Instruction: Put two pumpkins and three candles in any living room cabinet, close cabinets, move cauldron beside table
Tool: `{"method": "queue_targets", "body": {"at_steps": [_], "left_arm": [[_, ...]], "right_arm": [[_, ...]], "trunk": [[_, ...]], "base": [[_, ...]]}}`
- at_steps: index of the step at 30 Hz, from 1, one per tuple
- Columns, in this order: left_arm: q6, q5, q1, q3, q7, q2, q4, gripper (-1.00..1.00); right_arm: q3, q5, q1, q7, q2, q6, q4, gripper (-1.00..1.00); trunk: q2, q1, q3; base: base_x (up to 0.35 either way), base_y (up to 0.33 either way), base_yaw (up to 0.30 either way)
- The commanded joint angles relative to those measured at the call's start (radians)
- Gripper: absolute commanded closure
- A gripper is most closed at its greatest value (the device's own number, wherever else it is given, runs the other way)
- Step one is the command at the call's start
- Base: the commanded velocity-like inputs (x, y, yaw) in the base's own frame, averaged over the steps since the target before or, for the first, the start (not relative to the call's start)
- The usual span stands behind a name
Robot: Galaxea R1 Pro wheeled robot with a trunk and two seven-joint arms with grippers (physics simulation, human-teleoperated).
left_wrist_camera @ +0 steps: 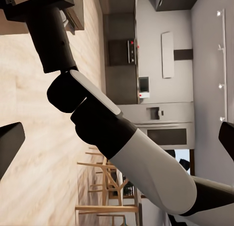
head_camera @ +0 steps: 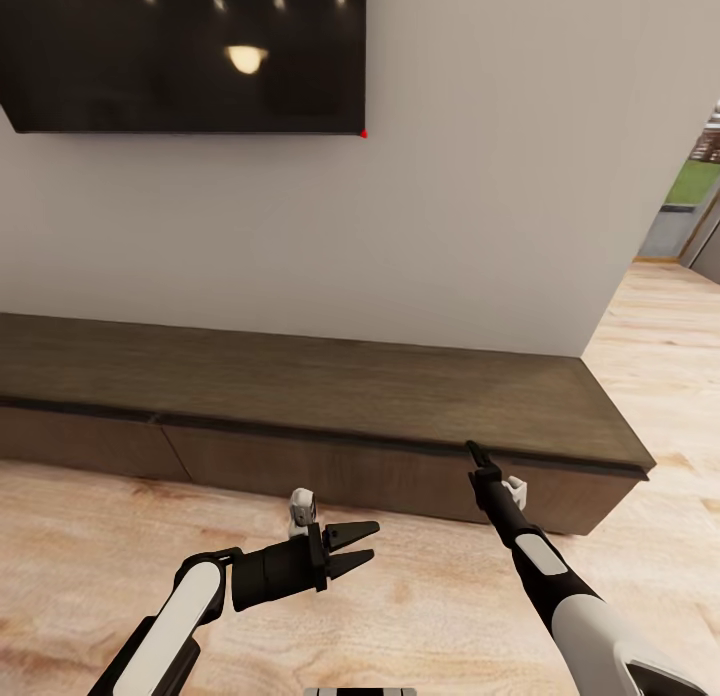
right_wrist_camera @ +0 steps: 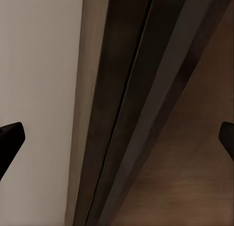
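1. The right gripper point(head_camera: 477, 454) is reaching up to the top front edge of the cabinet point(head_camera: 330, 391), near its right end. In the head view its fingers are showing as one thin dark tip; in the right wrist view the two fingertips point(right_wrist_camera: 10, 138) are sitting far apart at opposite edges, so the pincer is standing wide open and holding nothing, with the drawer front and the dark gap under the top lying between them.
2. The left gripper point(head_camera: 362, 548) is hovering low over the wooden floor point(head_camera: 430, 606), well short of the cabinet, pointing to the robot's right. Its jaws are spread open and gripping nothing.
3. No writing or label is showing on either arm, the cabinet or the wall.
4. The right arm is stretching forward and nearly straight; the left arm is bending at the elbow, forearm lying across the body.
5. The cabinet is running along the pale wall point(head_camera: 480, 176), its drawer fronts sitting flush and its top bare.
6. A black TV point(head_camera: 185, 51) is hanging above the cabinet's left part, reflecting ceiling lights.
7. The left wrist view is looking past the right arm toward a kitchen and wooden chairs point(left_wrist_camera: 105, 187).
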Motion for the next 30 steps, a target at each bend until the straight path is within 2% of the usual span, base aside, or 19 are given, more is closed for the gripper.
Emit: {"method": "queue_targets", "body": {"at_steps": [1, 30], "left_arm": [[0.001, -0.006, -0.001, -0.001, -0.007, 0.001, 0.000, -1.00], [0.001, -0.007, -0.001, -0.001, -0.004, -0.003, 0.001, -1.00]], "right_arm": [[-0.003, -0.010, -0.001, 0.004, 0.000, 0.010, 0.001, -1.00], [-0.003, -0.011, -0.001, 0.004, 0.001, 0.010, 0.001, -1.00]], "trunk": [[0.000, 0.000, -0.001], [0.000, 0.000, -0.001]], "base": [[0.069, 0.000, 0.000], [0.030, 0.000, 0.000]]}}
